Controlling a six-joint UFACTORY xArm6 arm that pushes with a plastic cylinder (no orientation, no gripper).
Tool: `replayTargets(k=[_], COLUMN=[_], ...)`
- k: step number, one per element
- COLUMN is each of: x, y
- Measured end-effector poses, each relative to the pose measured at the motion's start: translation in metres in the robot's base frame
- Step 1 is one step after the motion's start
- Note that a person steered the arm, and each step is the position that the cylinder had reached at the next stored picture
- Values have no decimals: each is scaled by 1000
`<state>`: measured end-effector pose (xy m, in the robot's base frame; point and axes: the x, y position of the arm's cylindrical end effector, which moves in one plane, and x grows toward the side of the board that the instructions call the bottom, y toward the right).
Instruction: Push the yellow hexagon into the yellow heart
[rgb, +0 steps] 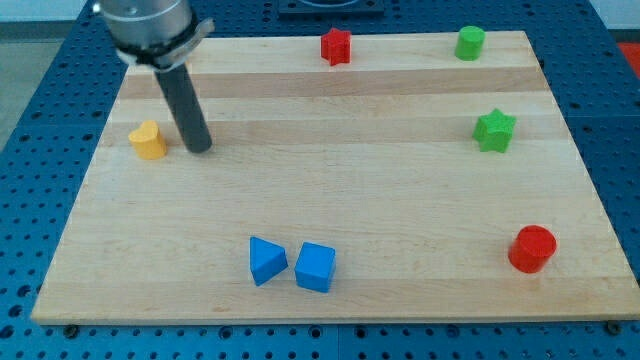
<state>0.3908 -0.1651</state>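
A yellow heart block (148, 140) sits near the board's left edge. My tip (200, 148) rests on the board just to the right of the heart, a small gap between them. The rod rises from the tip toward the view's top left. No yellow hexagon shows in this view; it may be hidden behind the rod, I cannot tell.
A red star (336, 46) and a green cylinder (470, 43) stand at the top edge. A green star (494, 131) is at the right. A red cylinder (531, 249) is at the bottom right. A blue triangle (266, 260) and a blue cube (316, 267) sit side by side at the bottom.
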Motion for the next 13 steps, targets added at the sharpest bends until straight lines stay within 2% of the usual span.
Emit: replayTargets(k=[1,5,6,8,10,13], x=[-23,-197,-199,-199,-199,-172], y=[23,27,14,-77,-91,-87])
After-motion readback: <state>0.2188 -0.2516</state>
